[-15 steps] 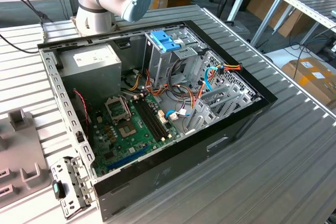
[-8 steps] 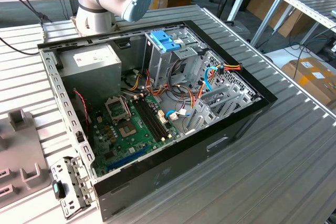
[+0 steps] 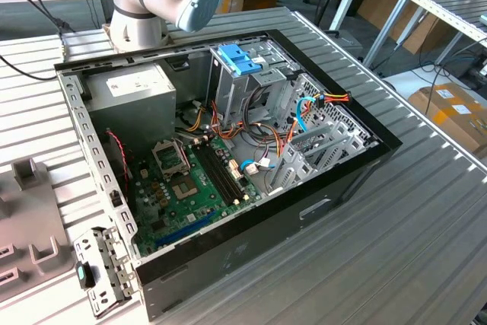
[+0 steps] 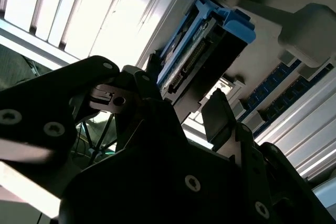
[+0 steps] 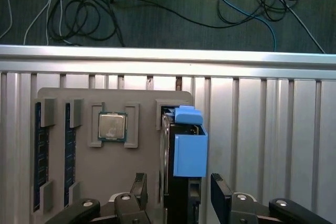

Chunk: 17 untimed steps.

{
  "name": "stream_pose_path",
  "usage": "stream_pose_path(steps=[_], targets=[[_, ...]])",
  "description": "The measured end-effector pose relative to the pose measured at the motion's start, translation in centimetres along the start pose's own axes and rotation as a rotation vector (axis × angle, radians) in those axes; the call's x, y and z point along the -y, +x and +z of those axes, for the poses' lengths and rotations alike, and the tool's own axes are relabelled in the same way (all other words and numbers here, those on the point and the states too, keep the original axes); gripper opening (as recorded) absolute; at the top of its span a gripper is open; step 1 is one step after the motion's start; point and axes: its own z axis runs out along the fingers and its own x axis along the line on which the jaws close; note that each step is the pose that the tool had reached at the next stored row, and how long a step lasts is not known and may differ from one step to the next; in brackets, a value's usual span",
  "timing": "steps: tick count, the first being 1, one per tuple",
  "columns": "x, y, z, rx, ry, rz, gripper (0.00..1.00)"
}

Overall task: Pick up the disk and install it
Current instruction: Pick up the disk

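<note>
The disk (image 5: 182, 153) stands on its edge in a slot of a grey holder plate (image 5: 147, 103), its blue plastic side rail facing the first wrist view. In the second wrist view the disk (image 4: 202, 51) shows its connector edge and blue rails. My gripper (image 5: 179, 191) is open, with one black finger on each side of the disk and a small gap to each side of it. In the second wrist view my gripper (image 4: 181, 100) straddles the disk's lower end; the pads (image 4: 218, 114) are not pressed on it.
The holder plate also carries a processor chip (image 5: 112, 127) and two memory sticks (image 5: 41, 156). It lies on a ribbed metal table (image 5: 262, 129) near the table's edge, with cables on the floor beyond. The open computer case (image 3: 228, 150) has a blue bracket (image 3: 240, 58) atop its drive cage.
</note>
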Motion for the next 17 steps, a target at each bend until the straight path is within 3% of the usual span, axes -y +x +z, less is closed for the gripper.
stream_pose_path(steps=[8, 17], targets=[[0.0, -0.03, 0.32, 0.0004, 0.0, 0.0, 0.6], [0.0, -0.03, 0.08, 0.0004, 0.0, 0.0, 0.6]])
